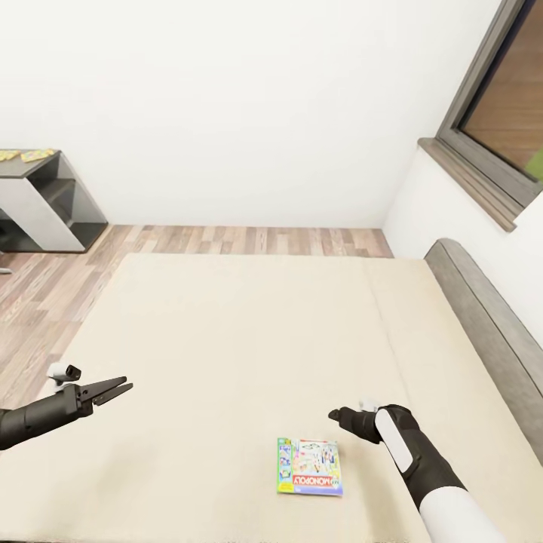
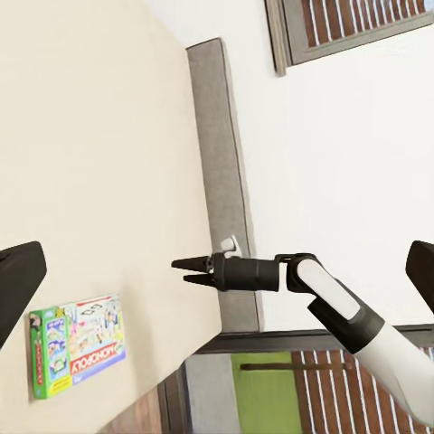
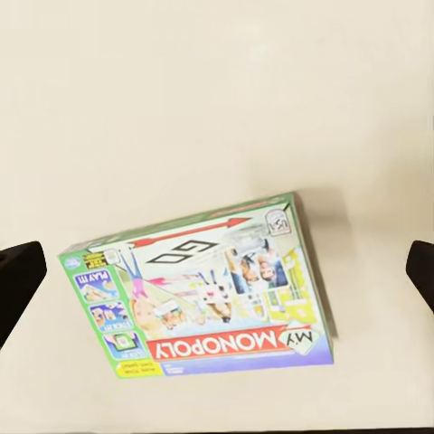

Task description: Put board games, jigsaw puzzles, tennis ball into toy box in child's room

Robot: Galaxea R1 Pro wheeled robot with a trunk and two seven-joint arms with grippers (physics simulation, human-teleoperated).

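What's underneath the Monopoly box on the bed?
The Monopoly box lies flat on the bed's beige cover. Only cover shows around its edges; the patch directly beneath it is hidden by the box.

A home bedroom: beige-covered bed (image 1: pixel 249 339) with grey headboard (image 1: pixel 490 317), wood plank floor (image 1: pixel 256 240), window (image 1: pixel 501 105).
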